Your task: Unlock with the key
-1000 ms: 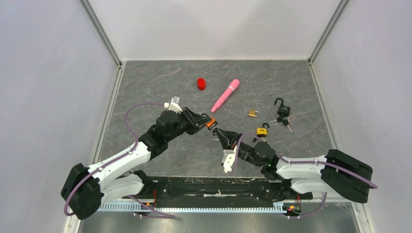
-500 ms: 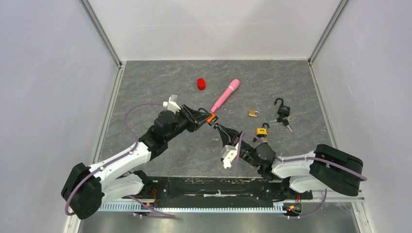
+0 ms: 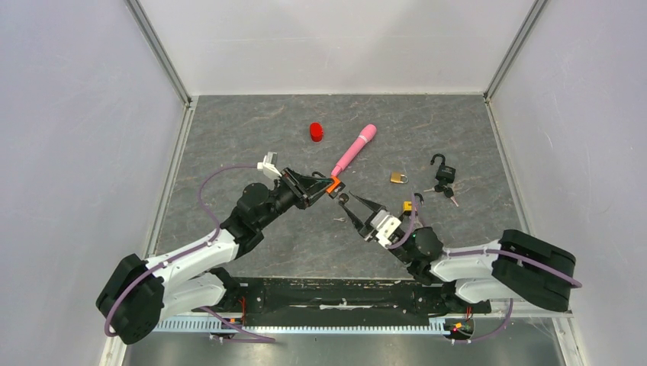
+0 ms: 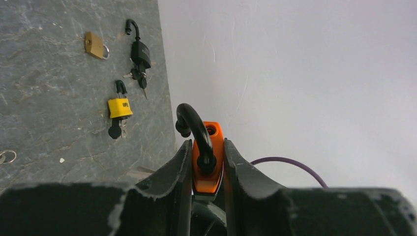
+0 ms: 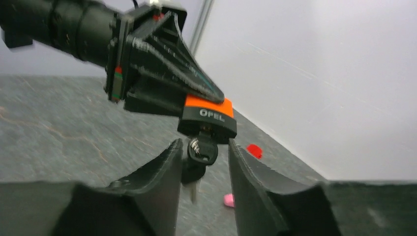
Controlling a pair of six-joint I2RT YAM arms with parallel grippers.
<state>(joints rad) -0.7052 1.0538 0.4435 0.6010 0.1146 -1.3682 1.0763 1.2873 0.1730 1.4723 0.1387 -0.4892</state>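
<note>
**Left gripper** (image 4: pixel 206 147): my fingers are clamped narrowly on the orange padlock (image 4: pixel 208 183), held off the table (image 3: pixel 252 137), with the shackle end lifted free of its hole.

**Key** (image 5: pixel 201 150): seated in the keyhole underneath.

**Right gripper** (image 5: pixel 204 145): my fingers sit slightly apart astride the key, apparently not pinching it.

**Risk, as I judge it:** closing off-centre could knock the key out or twist the lock in my left grip.

**Count:** one red cap (image 3: pixel 316 132), one pink wand (image 3: pixel 354 149), and four padlocks: orange, brass padlock (image 3: pixel 398 178), yellow padlock (image 3: pixel 412 206), black padlock (image 3: pixel 444 171).
</note>
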